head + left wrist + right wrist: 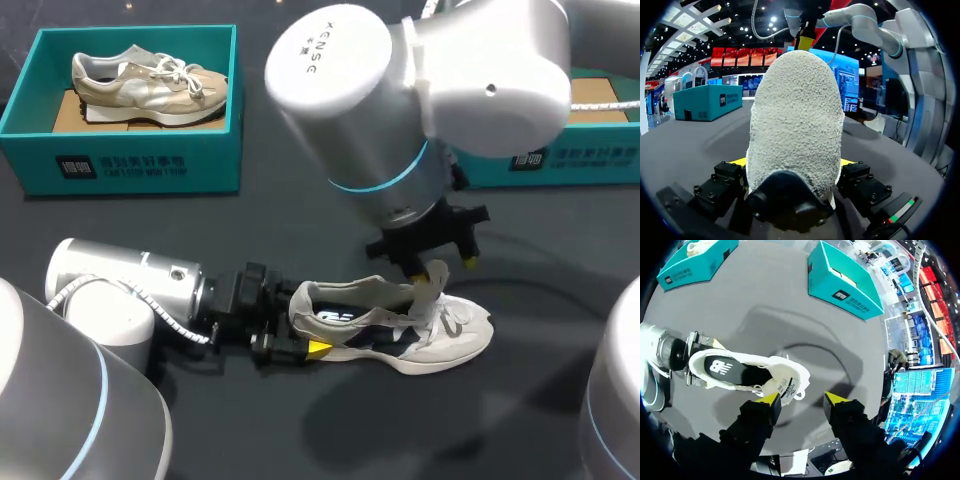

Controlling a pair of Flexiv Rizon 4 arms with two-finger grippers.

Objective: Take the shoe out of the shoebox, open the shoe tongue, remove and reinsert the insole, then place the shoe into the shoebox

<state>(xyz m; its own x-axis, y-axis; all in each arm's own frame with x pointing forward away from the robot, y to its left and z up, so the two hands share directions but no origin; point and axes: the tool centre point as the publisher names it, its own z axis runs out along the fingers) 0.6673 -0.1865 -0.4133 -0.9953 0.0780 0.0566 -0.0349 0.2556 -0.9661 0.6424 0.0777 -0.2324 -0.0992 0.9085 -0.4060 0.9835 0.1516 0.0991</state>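
Left fingers (318,348) grip the shoe (400,335) by its heel. The right fingers (769,400), at 2 o'clock of them, are half open at the tongue (789,386). Looks like the insole step, so pinch next.

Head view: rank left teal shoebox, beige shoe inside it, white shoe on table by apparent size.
1. left teal shoebox
2. white shoe
3. beige shoe
The shoes look close; the white one lies nearer the camera, so their order is unsure.

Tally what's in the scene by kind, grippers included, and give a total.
Shoes: 2 (tan shoe in the left box, white shoe on the table)
Boxes: 2 (left box, right box)
Grippers: 2 (left gripper, right gripper)
Total: 6
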